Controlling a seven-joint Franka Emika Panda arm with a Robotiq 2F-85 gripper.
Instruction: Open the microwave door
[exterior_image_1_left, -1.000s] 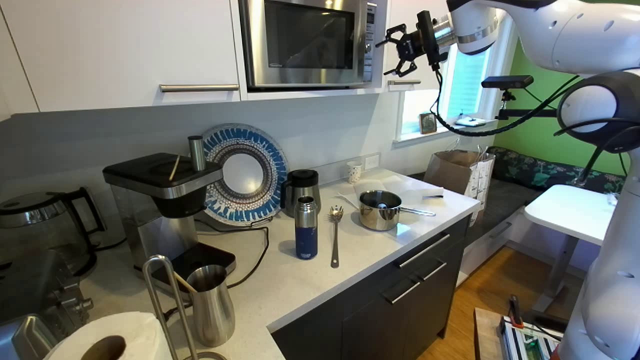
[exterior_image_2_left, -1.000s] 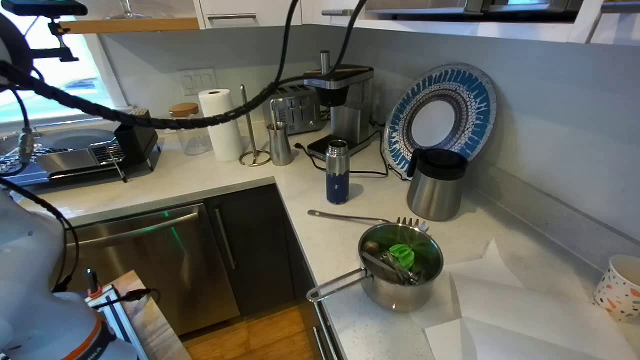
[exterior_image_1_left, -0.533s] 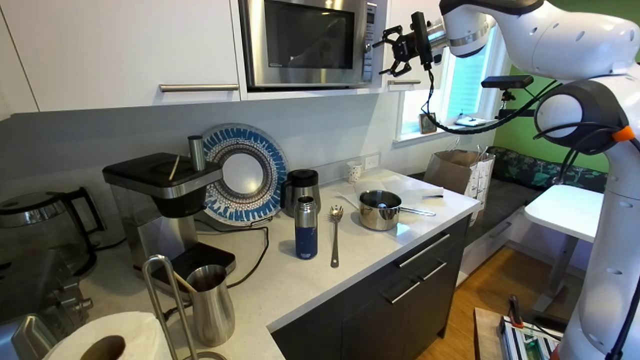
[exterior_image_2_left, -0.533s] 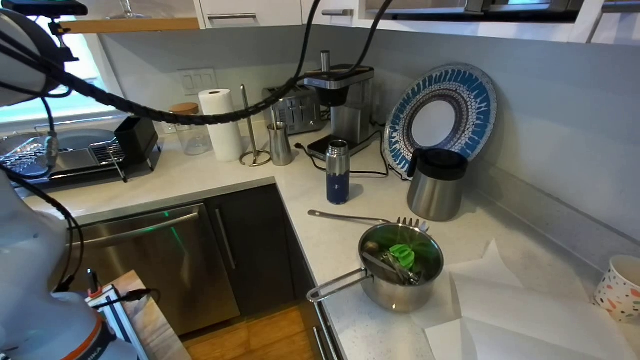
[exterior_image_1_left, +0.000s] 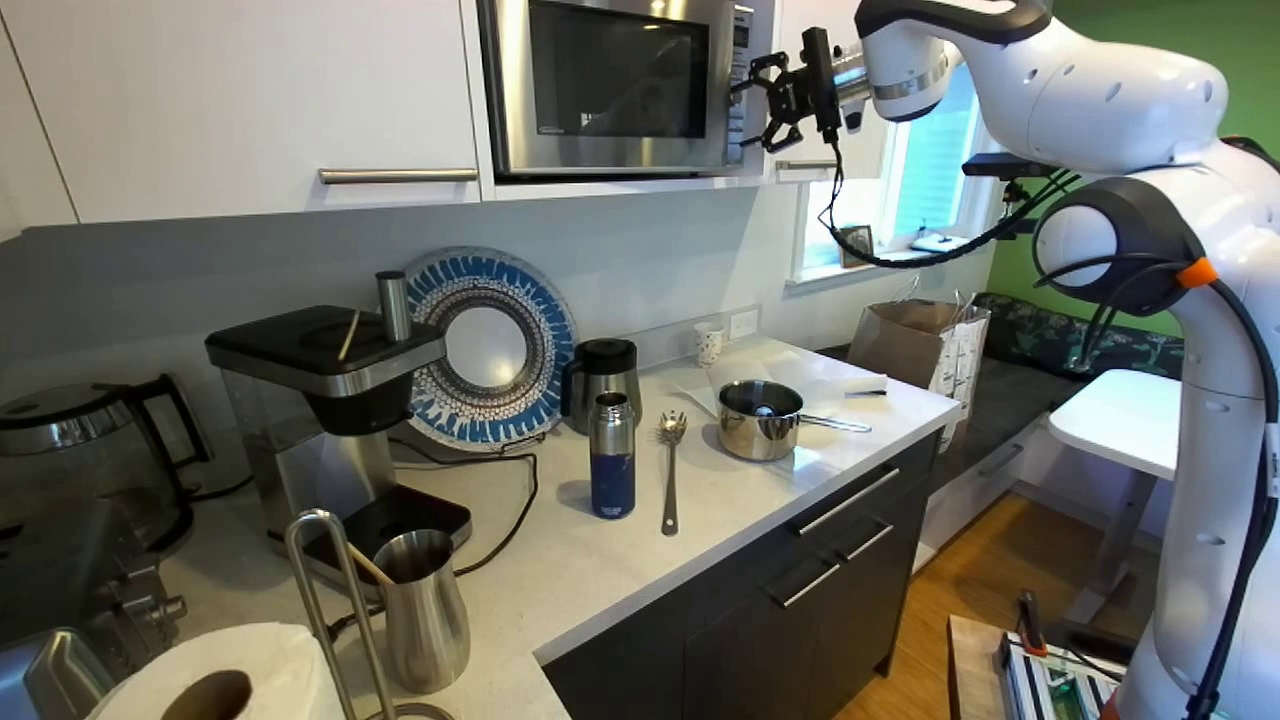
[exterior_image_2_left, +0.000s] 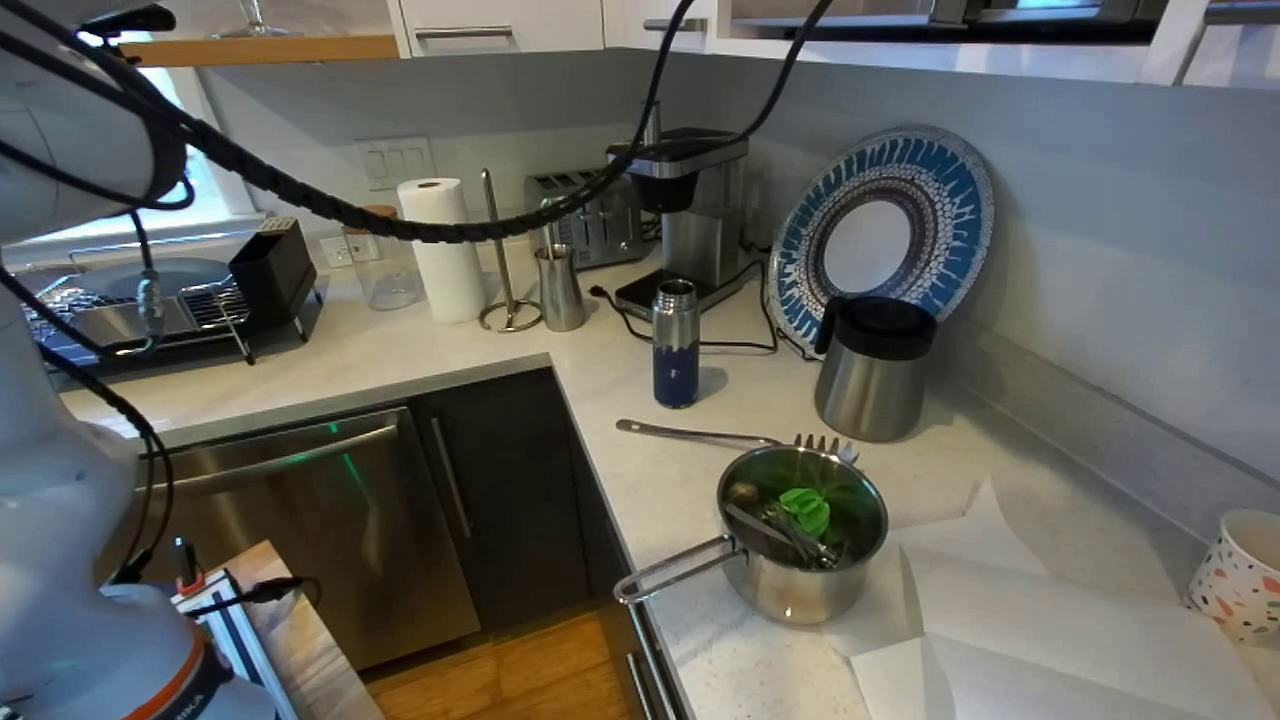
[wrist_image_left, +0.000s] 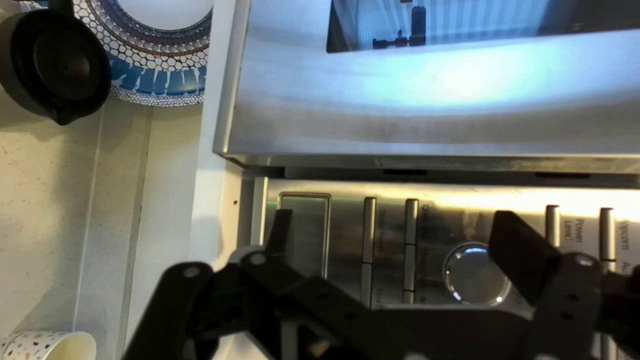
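The microwave (exterior_image_1_left: 741, 40) sits in the upper cabinets; only its underside edge (exterior_image_2_left: 1060, 14) shows in an exterior view. Its door (exterior_image_1_left: 620, 152), silver with a dark window, stands slightly open. In the wrist view the door (wrist_image_left: 425, 130) stands proud of the control strip (wrist_image_left: 390, 192), with a dark gap between them. My gripper (exterior_image_1_left: 740, 118) is open and empty in front of the control strip. In the wrist view its fingers (wrist_image_left: 392, 217) spread over the strip. One fingertip overlaps the large rectangular button (wrist_image_left: 307, 235), the other partly covers the round dial (wrist_image_left: 475, 275). I cannot tell whether either touches.
White cabinet doors (exterior_image_1_left: 260, 90) flank the microwave. Below, the counter (exterior_image_1_left: 560, 560) holds a coffee machine (exterior_image_1_left: 320, 345), a patterned plate (exterior_image_1_left: 487, 262), a thermal jug (exterior_image_1_left: 606, 385), a blue bottle (exterior_image_1_left: 613, 480), a pot (exterior_image_1_left: 758, 435) and a paper cup (exterior_image_1_left: 708, 343).
My gripper has moved left in an exterior view, from beside the microwave to in front of its control strip. It stays open. The door has not moved.
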